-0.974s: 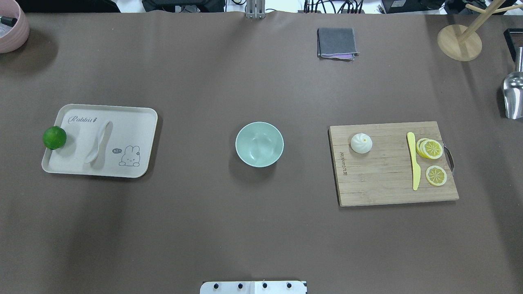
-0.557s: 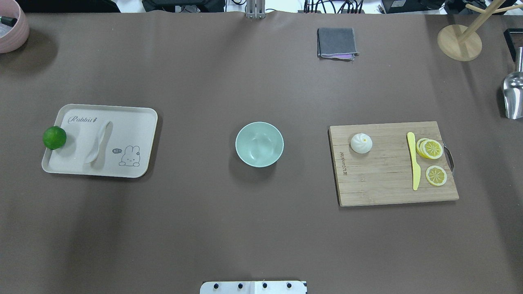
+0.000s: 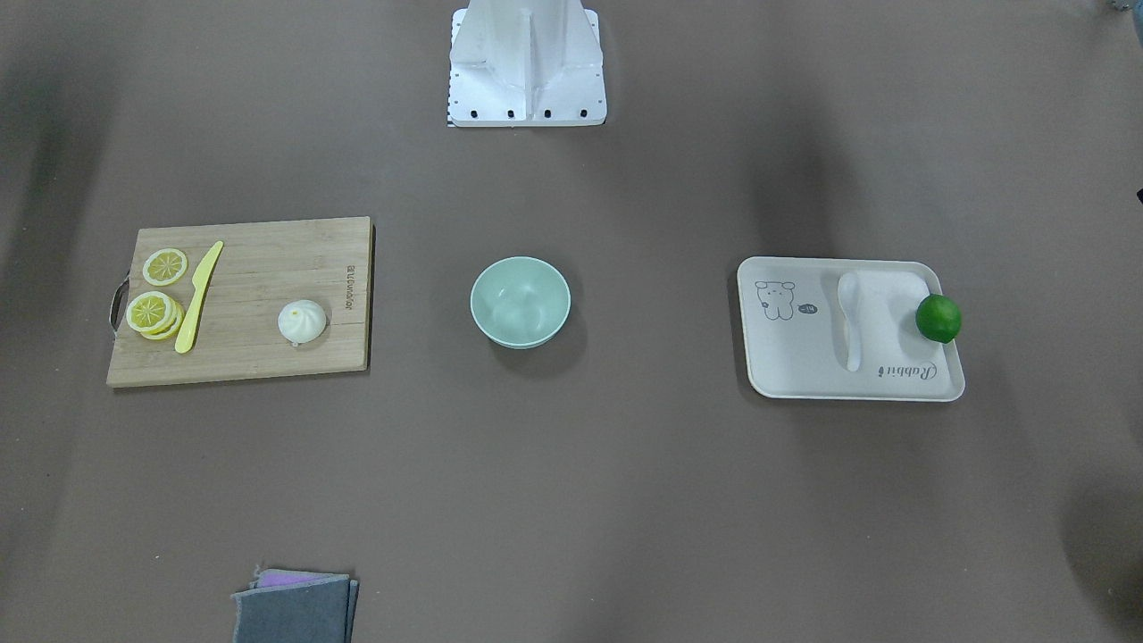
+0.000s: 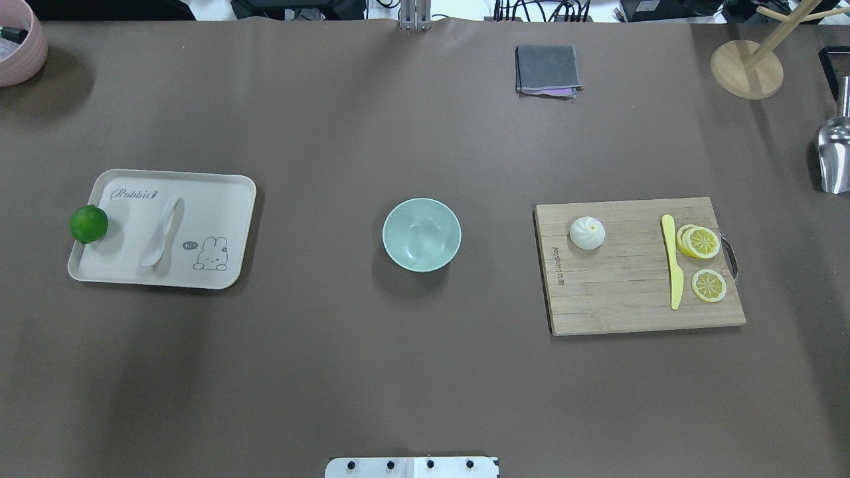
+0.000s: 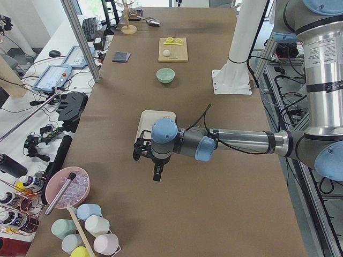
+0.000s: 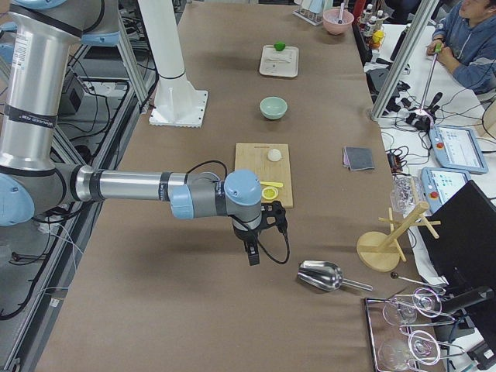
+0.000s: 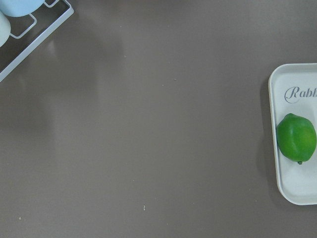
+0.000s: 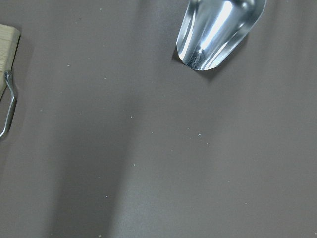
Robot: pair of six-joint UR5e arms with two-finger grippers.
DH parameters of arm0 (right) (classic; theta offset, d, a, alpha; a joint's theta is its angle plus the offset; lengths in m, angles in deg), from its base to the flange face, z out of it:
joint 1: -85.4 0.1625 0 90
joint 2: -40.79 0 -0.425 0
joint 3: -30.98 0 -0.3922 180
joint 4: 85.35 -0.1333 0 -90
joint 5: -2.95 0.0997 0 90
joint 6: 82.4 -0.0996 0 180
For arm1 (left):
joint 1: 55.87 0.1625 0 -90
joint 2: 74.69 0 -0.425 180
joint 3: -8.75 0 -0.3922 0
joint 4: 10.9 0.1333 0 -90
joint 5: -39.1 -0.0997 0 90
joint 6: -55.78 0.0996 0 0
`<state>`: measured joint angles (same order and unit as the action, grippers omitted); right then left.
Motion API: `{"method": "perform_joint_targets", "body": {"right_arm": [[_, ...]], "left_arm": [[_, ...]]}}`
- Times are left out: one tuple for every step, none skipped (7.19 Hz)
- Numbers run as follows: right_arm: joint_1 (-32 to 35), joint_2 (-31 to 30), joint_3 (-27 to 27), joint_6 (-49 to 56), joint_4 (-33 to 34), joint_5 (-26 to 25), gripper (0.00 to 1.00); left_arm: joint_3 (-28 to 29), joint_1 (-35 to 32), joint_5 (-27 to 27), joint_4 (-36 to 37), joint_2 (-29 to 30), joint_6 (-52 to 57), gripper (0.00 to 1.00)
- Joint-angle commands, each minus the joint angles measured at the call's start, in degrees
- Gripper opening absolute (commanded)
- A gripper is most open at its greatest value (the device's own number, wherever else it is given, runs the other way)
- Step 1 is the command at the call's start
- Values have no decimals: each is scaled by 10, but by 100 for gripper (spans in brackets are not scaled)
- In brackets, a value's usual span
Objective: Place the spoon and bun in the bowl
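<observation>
The white spoon [image 4: 161,232] lies on the cream tray [image 4: 222,199] at the left, scoop towards me. The white bun [image 4: 587,233] sits on the wooden cutting board [image 4: 624,299] at the right. The mint-green bowl [image 4: 398,219] stands empty between them. My left gripper [image 5: 157,174] shows only in the exterior left view, above the table beyond the tray's outer end. My right gripper [image 6: 252,254] shows only in the exterior right view, between the board and a metal scoop [image 6: 322,275]. I cannot tell whether either is open or shut.
A green lime [image 4: 89,224] sits at the tray's left edge. A yellow knife [image 4: 673,262] and lemon slices [image 4: 700,242] lie on the board. A grey cloth [image 4: 548,70], a wooden stand [image 4: 747,66] and a pink bowl [image 4: 16,46] are at the far edge.
</observation>
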<state>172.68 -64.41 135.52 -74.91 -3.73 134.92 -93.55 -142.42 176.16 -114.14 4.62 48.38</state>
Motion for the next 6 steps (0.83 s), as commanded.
{"method": "perform_joint_targets", "body": {"right_arm": [[0, 0, -5, -1, -2, 16, 100], [0, -1, -5, -2, -2, 42, 100], [0, -1, -4, -2, -2, 50, 100], [0, -1, -3, -1, -2, 56, 100], [0, -1, -2, 0, -3, 58, 100], [0, 0, -1, 1, -4, 59, 100]], "left_arm": [[0, 1, 3, 0, -2, -2, 99], [0, 1, 3, 0, -4, -3, 99], [-1, 1, 4, 0, -6, -3, 99], [0, 1, 3, -4, -6, 4, 99], [0, 1, 5, -34, -6, -2, 99], [0, 1, 5, -37, -6, -4, 99]]}}
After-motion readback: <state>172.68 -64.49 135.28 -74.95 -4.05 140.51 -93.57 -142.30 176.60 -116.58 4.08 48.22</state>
